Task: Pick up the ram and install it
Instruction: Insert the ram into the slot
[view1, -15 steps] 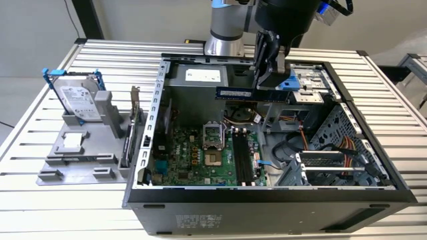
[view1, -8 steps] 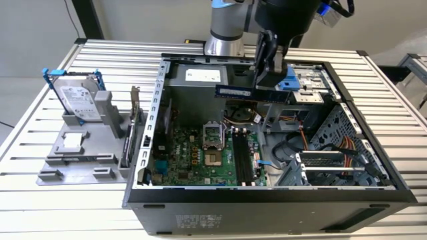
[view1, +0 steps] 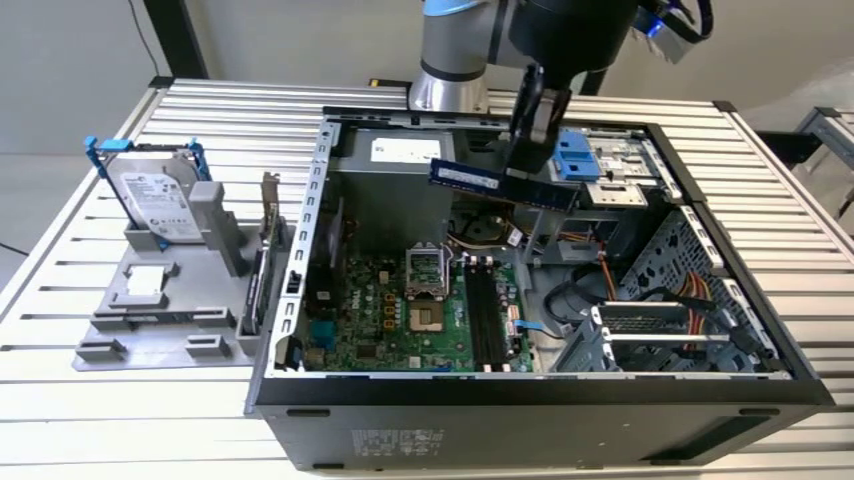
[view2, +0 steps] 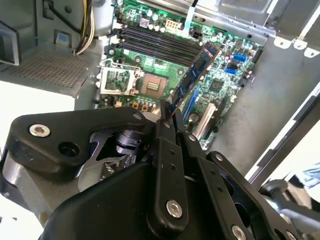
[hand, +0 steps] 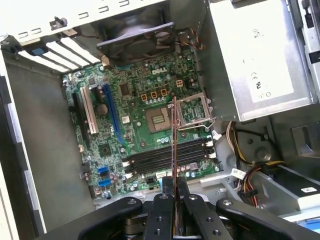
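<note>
Open computer case (view1: 534, 410) on the desk (view1: 80, 400), motherboard (hand: 150, 100) well below the jaws. They clamp the ram (view1: 501, 185) in the air above the long black slots (hand: 170, 155); it lies crosswise to them, so careful turning and level alignment probably matter most

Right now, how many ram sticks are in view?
1. The ram is gripped by the gripper above the open computer case; the motherboard's memory slots look empty, though another stick could be hidden.

We see a robotics lab: an open computer case (view1: 534, 432) on a slatted aluminium table (view1: 227, 108) beside a grey parts fixture (view1: 150, 305).
</note>
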